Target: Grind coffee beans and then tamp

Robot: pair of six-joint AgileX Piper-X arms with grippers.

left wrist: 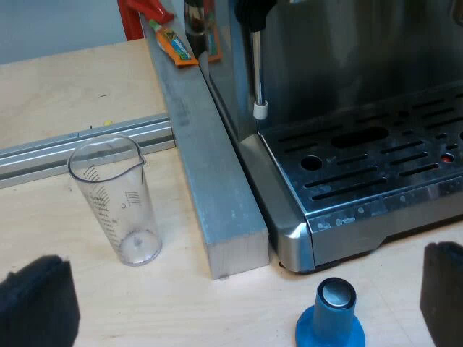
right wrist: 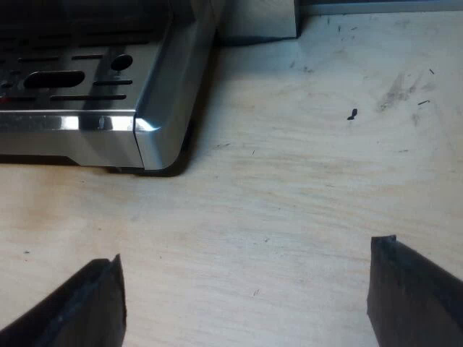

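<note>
The espresso machine [left wrist: 362, 94] stands on a wooden table, its slotted drip tray [left wrist: 376, 155] and steam wand [left wrist: 257, 65] facing me. A blue tamper [left wrist: 330, 318] with a metal top stands upright on the table just before the tray's corner, between the fingers of my left gripper [left wrist: 246, 303], which is open and holds nothing. A clear measuring glass [left wrist: 116, 199] stands upright by the metal bar. My right gripper [right wrist: 246, 296] is open over bare table near another corner of the drip tray [right wrist: 155, 137].
A grey metal bar [left wrist: 206, 166] runs along the machine's side. An aluminium rail [left wrist: 72, 148] crosses the table behind the glass. An orange packet [left wrist: 173, 45] lies on the bar's far end, near something red [left wrist: 141, 11].
</note>
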